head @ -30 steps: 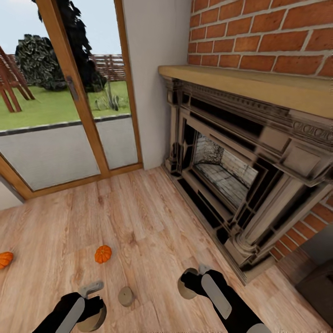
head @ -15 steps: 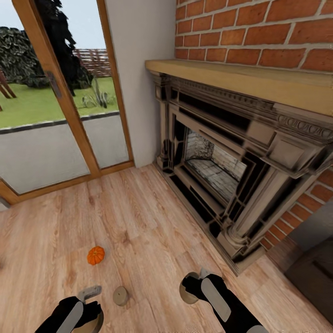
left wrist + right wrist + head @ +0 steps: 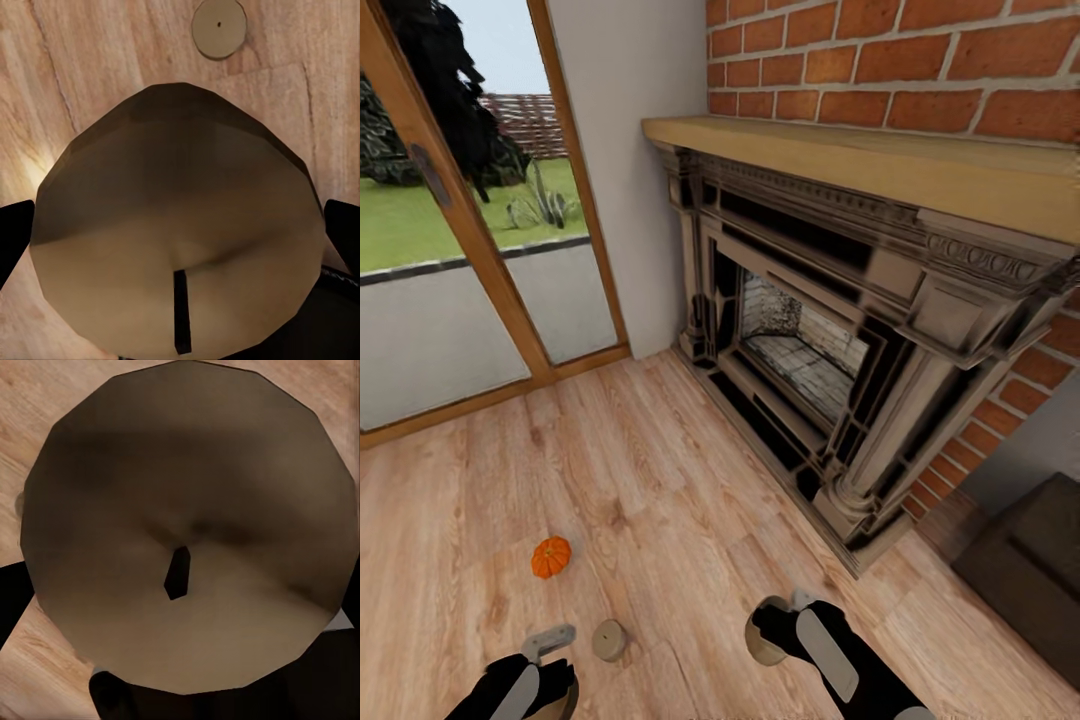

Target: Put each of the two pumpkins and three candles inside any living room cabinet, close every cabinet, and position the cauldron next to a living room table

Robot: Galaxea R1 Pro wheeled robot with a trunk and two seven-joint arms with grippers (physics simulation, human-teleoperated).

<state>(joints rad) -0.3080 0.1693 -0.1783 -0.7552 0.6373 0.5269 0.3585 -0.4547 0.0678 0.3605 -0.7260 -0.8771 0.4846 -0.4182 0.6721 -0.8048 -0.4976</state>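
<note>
Both your jaws grip candles: left gripper [image 3: 545, 672] one candle [image 3: 176, 232], right gripper [image 3: 775, 625] another [image 3: 187, 529]. Between them, a third candle [image 3: 609, 640] rests on the floor [image 3: 660, 500].

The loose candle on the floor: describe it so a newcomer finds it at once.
From the fireplace, look down across the wooden floor toward the robot's left gripper. The candle lies just beside it: a flat tan disc, unlike the orange ribbed pumpkin farther off.

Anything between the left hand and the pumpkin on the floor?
Head view: bare floor between the left hand and pumpkin. The loose candle sits off to the side.
</note>
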